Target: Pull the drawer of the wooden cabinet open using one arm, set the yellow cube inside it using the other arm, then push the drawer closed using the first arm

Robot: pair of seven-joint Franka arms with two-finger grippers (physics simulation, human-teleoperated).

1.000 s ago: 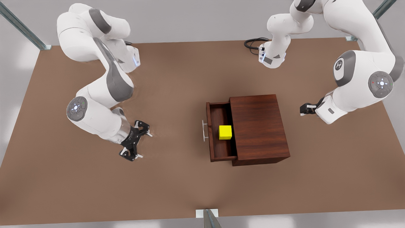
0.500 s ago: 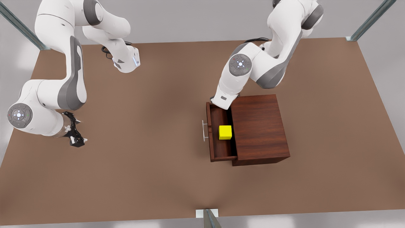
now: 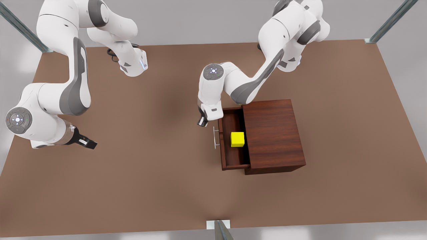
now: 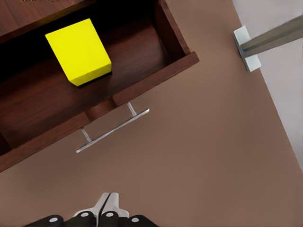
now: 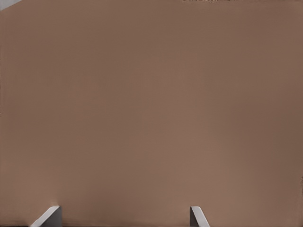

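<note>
Just off the drawer's front, on the front view's left of the wooden cabinet, sits the left gripper, fingers pressed together with nothing between them, and the silver handle waits a little ahead of it; the drawer is pulled out and the yellow cube rests on its floor, close to the cabinet's mouth, so the shove home looks like the step in hand. Trouble could come from an off-centre push: the gripper stands near the handle's far end, and pressing there might skew the drawer or slide off the thin bar. A hard slam could also jolt the cube against the drawer's back wall. Room is generous: bare brown table lies all around the drawer front, nothing crowding the approach. Over at the front view's left the right gripper waits well apart above bare table, its fingers spread wide and holding nothing
</note>
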